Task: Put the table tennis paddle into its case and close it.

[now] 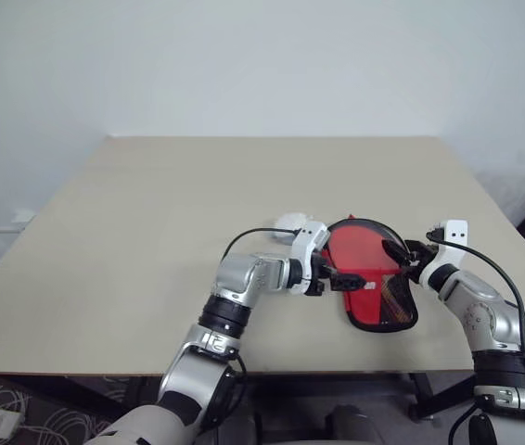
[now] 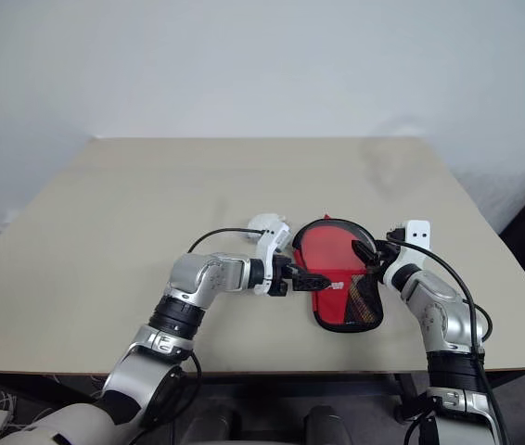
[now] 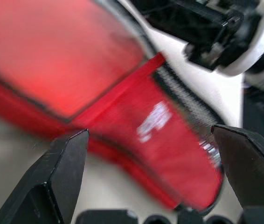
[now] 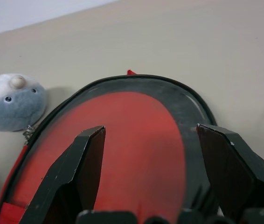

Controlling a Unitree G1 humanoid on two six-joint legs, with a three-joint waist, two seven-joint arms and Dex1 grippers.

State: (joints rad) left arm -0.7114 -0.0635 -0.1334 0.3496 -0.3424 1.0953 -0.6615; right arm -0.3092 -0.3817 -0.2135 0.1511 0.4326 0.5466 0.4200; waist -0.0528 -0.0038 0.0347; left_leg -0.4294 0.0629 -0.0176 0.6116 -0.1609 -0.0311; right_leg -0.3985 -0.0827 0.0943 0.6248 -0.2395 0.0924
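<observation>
Case [image 1: 371, 278] flat on worktop [image 1: 151, 232]; both hands spread, left hand [image 1: 337, 276] and right hand [image 1: 402, 260] flanking it. Pin one edge before working the zip.

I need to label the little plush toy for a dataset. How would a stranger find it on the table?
Start at the beige table, then find the red-and-black case lying near its front edge. The plush toy sits on the table just beside the case's rounded end: a small, soft, grey-and-white blob with two dark eyes, unlike the flat case.
</observation>
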